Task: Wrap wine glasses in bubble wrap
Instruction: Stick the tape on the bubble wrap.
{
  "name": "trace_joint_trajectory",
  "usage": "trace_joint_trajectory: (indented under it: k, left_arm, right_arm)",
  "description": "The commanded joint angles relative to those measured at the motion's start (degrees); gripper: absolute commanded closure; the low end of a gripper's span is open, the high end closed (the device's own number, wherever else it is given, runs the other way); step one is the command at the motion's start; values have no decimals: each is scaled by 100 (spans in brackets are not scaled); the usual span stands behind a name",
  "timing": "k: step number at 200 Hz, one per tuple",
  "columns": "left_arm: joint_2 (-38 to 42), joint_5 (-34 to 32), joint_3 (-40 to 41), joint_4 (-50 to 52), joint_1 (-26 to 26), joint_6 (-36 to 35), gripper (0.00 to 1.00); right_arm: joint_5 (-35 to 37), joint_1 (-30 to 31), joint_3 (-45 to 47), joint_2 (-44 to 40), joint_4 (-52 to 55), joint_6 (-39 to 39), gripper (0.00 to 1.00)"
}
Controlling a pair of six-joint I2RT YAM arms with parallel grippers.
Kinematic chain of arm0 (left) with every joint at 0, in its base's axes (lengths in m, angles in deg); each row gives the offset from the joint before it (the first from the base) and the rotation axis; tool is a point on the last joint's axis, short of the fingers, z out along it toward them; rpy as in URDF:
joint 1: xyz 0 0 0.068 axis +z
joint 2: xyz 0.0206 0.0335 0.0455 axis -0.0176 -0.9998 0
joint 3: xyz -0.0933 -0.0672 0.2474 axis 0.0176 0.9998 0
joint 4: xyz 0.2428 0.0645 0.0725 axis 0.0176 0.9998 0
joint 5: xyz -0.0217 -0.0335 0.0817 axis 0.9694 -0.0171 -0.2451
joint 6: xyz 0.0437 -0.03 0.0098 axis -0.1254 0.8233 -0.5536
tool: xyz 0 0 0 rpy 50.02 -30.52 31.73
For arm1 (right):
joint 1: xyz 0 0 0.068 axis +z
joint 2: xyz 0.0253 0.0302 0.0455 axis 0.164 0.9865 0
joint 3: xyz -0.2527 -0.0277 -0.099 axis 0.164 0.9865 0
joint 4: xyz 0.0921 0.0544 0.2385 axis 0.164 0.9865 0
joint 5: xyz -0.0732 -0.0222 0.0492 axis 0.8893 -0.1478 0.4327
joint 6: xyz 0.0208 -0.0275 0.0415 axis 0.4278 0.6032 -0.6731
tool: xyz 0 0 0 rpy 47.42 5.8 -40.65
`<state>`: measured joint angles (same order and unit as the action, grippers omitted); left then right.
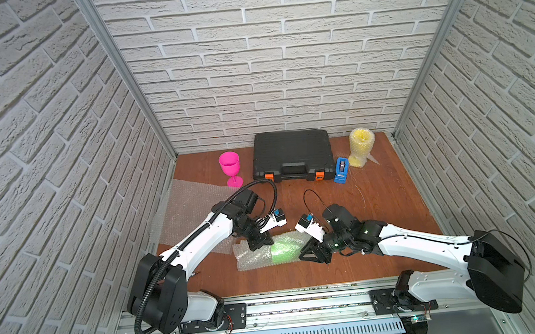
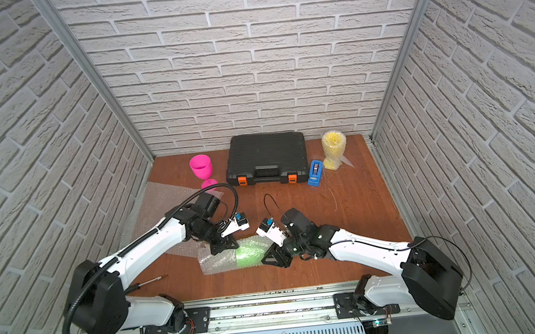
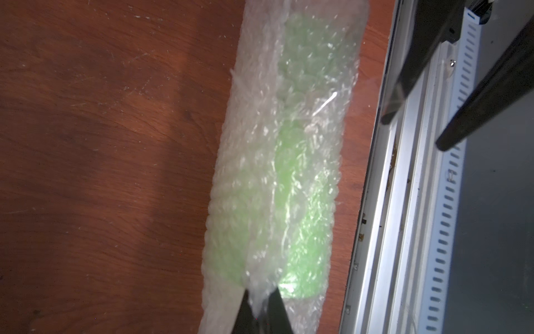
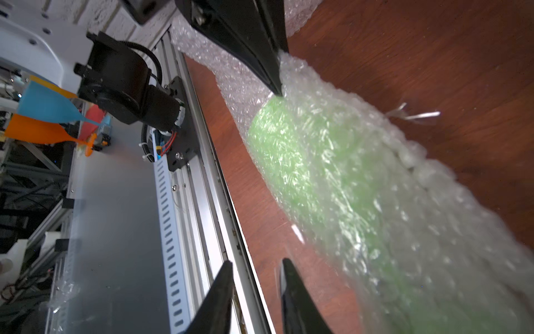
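Left wrist view: the left gripper [image 3: 261, 292] has its black tapered fingers pressed together on a fold of the bubble wrap [image 3: 245, 144], a clear, crinkly, shiny sheet of small air cells rolled into a long tube. Inside the tube lies the lime green goblet [image 3: 300, 219], smooth opaque plastic, on its side. In both top views this bundle rests on the reddish wood-grain bench [image 1: 383, 216], near the front edge and a little left of its middle, the green end toward the right gripper [image 1: 306, 254]. In the right wrist view that gripper's two fingers [image 4: 221, 295] stand slightly apart with nothing between them, just beside the bundle. A second bubble wrap sheet [image 1: 186, 210] lies flat along the left edge, partly under the left arm [image 1: 199, 239]. The hot pink goblet [image 1: 230, 168] stands upright and bare near the far left corner. The yellow goblet [image 1: 362, 146] stands in the far right corner inside its own sleeve of bubble wrap. Between them, at the far edge, lies a closed black case [image 1: 292, 158], ribbed hard plastic with orange latches; its contents are hidden. A blue tape dispenser [image 1: 341, 169] sits just beside its right end.
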<state>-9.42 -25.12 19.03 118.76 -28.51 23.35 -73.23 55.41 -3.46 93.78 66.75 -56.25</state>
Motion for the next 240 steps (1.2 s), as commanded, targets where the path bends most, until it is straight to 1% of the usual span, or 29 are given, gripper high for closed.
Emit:
trace_joint_trajectory:
  k: [1,4,42,66,83,111,129,148,183,210,240]
  left_arm:
    - [50,138,-16,28,41,-13,100]
    - [51,134,-5,28,40,-13,100]
    - [86,124,-12,1,42,-31,100]
    - [80,131,-15,-1,42,-40,100]
    - [78,134,-16,-1,28,-39,100]
    - [111,132,-12,-8,29,-40,100]
    - [122,149,-8,-19,21,-48,100]
    - [148,158,14,-36,-2,-65,100]
    - [205,151,71,39,-123,-226,100]
    - [364,167,200,31,-204,-355,100]
    - [469,184,269,-23,-252,-416,100]
  right_arm:
    - [61,25,-284,-110,-2,-143,96]
    - [22,25,-319,-104,21,-148,97]
    - [-514,30,-547,-333,460,-402,97]
    - [-1060,34,-567,-431,745,-606,97]
    - [-1236,43,-555,-388,998,-762,97]
    - [-1467,124,-427,-203,1034,-1115,97]
    - [-1445,192,-431,48,1031,-1219,97]
    - [-1460,193,-482,403,795,-1295,97]
    - [-1080,184,-997,870,518,-1216,97]
    - [-811,125,-1288,962,502,-1117,97]
    - [-528,-135,-1340,975,462,-1127,97]
